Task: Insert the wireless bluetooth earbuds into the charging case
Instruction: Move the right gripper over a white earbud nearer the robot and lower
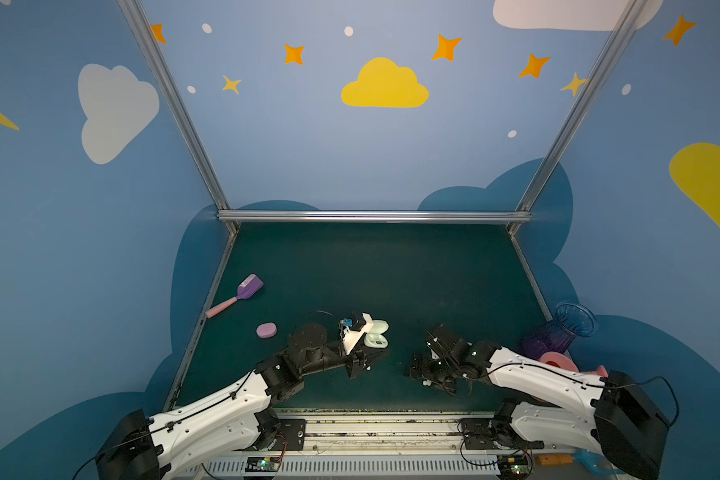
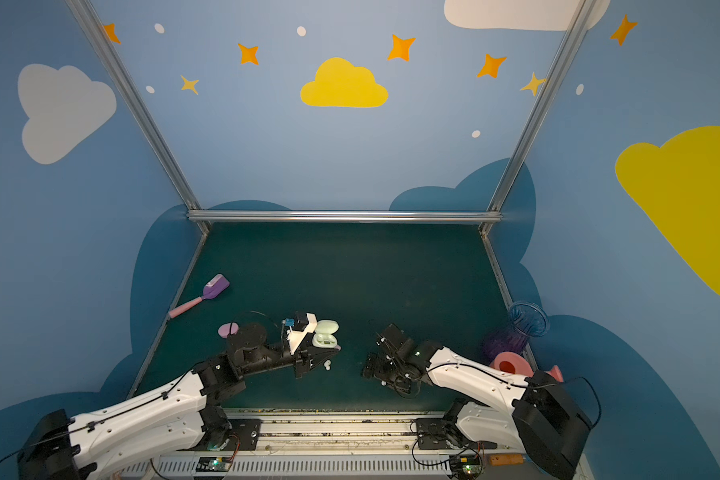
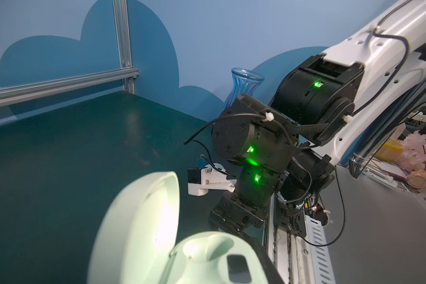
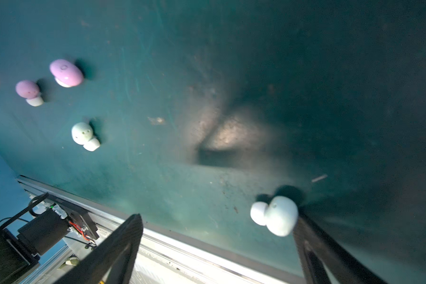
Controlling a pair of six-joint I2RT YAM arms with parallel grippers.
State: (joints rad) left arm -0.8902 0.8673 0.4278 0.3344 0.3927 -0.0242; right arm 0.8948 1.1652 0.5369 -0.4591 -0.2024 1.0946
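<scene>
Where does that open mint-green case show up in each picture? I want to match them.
Both top views: mint case, just left of centre, low in the picture.
Left wrist: bottom middle, large, lid open.
Right wrist: not in it.
Shared landmark: blue vase, in every view but the right wrist.

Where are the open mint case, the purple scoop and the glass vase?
open mint case (image 3: 138, 221): left wrist view, inside of its raised lid.
purple scoop (image 1: 251, 286): a top view, on its purple bowl.
glass vase (image 1: 558, 334): a top view, on its ribbed side.
</scene>
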